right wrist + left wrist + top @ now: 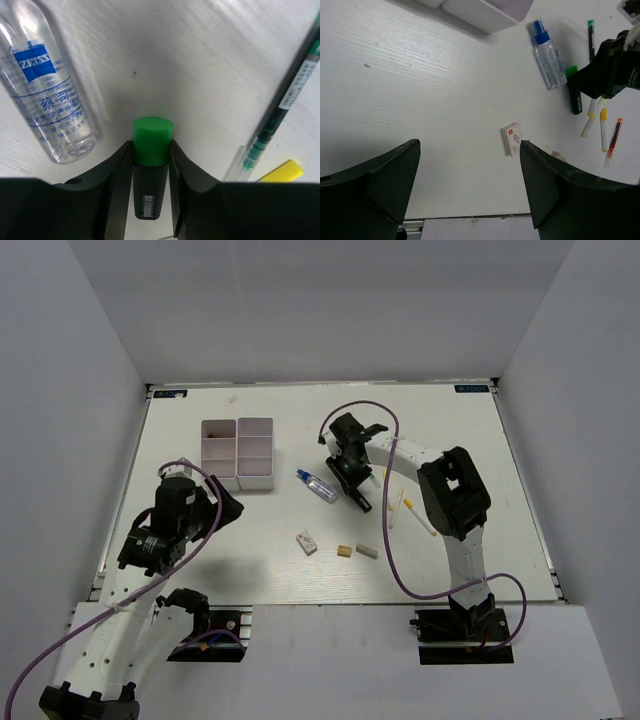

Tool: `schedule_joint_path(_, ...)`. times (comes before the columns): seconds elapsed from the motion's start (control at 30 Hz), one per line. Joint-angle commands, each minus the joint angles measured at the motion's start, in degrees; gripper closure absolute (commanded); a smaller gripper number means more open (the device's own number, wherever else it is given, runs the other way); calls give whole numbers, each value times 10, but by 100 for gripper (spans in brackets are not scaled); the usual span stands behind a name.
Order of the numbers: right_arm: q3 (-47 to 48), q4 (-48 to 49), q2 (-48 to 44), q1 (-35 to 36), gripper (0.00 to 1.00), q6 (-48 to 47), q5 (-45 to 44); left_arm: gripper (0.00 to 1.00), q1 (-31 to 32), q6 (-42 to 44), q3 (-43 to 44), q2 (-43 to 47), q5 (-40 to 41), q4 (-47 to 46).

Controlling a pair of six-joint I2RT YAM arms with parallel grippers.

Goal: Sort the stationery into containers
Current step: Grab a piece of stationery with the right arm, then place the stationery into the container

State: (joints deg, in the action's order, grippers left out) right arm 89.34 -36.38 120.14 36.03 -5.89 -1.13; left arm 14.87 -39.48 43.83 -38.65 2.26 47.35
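Note:
My right gripper (151,147) is shut on the black-green highlighter (152,131). Its fingers press both sides of the green cap, low over the table. The clear blue bottle (47,85) lies just to its left, and a green pen (285,95) lies to its right. In the top view this gripper (350,477) sits right of the bottle (318,486). My left gripper (470,150) hangs open and empty above bare table, with a white eraser (510,138) near its right finger. The white divided tray (205,445) stands at the back left.
Two more eraser blocks (344,551) (367,551) lie near the front middle. Yellow-tipped sticks (603,127) and a red pen (613,136) lie right of my right gripper. White walls enclose the table on three sides.

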Motion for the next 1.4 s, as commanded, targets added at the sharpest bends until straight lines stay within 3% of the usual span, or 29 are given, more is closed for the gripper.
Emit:
schedule_joint_path(0.0,14,-47,-22,-2,85,-17,42,10,3,-42,-29,4,-23,15)
schedule_joint_path(0.17,92,-71,-74,-3,97,-87,99,12,3,-81,-61,23,-45,8)
schedule_joint_path(0.5,317,-24,-61,27,100,-183,248,12,3,-91,-61,56,-18,41)
schedule_joint_path(0.63,304,146,-61,48,100,-151,328,12,3,-97,-61,74,-18,47)
schedule_joint_path(0.77,252,408,-35,71,100,-103,363,12,3,-109,-67,85,-18,52)
schedule_joint_path(1.0,359,590,85,99,100,-60,397,12,3,-114,-67,97,-18,83)
schedule_joint_path(1.13,358,722,146,110,100,-33,421,12,3,-114,-61,102,-13,94)
schedule_joint_path(1.37,367,794,205,127,100,-68,388,12,3,-119,-56,128,-13,119)
